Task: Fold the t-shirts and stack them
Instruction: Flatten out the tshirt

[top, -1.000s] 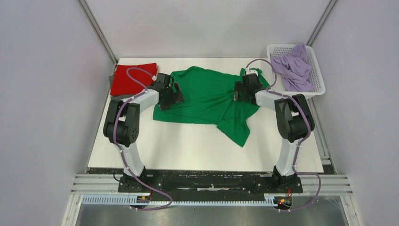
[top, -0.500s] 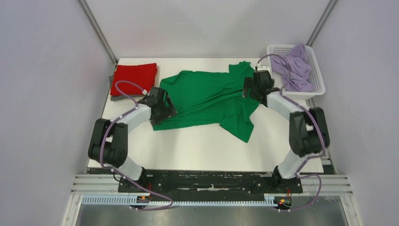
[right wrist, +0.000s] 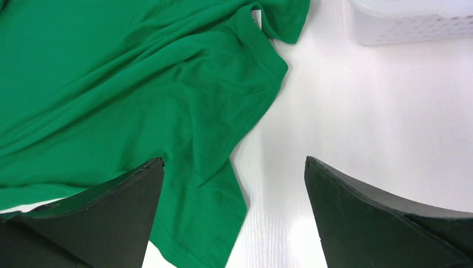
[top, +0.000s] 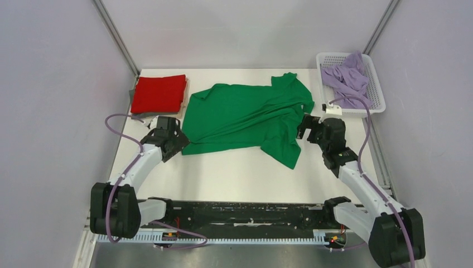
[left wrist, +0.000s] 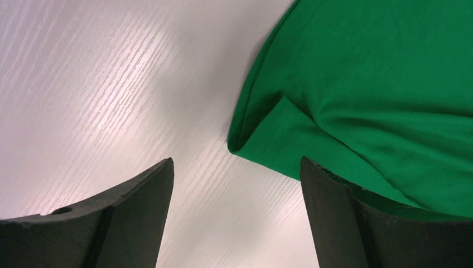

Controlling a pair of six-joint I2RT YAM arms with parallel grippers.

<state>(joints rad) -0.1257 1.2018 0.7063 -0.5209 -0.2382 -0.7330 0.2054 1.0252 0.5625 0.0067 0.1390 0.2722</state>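
Note:
A bright green t-shirt (top: 245, 114) lies spread but wrinkled across the middle of the table, one sleeve pointing to the near right. My left gripper (top: 174, 140) hovers open just off its near-left corner. In the left wrist view that folded corner (left wrist: 245, 139) lies just ahead of the open left gripper (left wrist: 237, 162), above bare table. My right gripper (top: 305, 126) is open beside the shirt's right edge. In the right wrist view the green t-shirt (right wrist: 139, 84) fills the left, and the open right gripper (right wrist: 234, 159) straddles its hem. A folded red t-shirt (top: 159, 94) rests on grey cloth (top: 146, 115) at the back left.
A white mesh basket (top: 377, 84) at the back right holds a crumpled lavender t-shirt (top: 348, 78); the basket's corner (right wrist: 413, 22) shows in the right wrist view. The white table (top: 234, 178) ends at metal rails along the near side.
Both arms have drawn back toward the near edge, off the green shirt. The shirt has been pulled flatter, its far-right sleeve now lying out toward the back.

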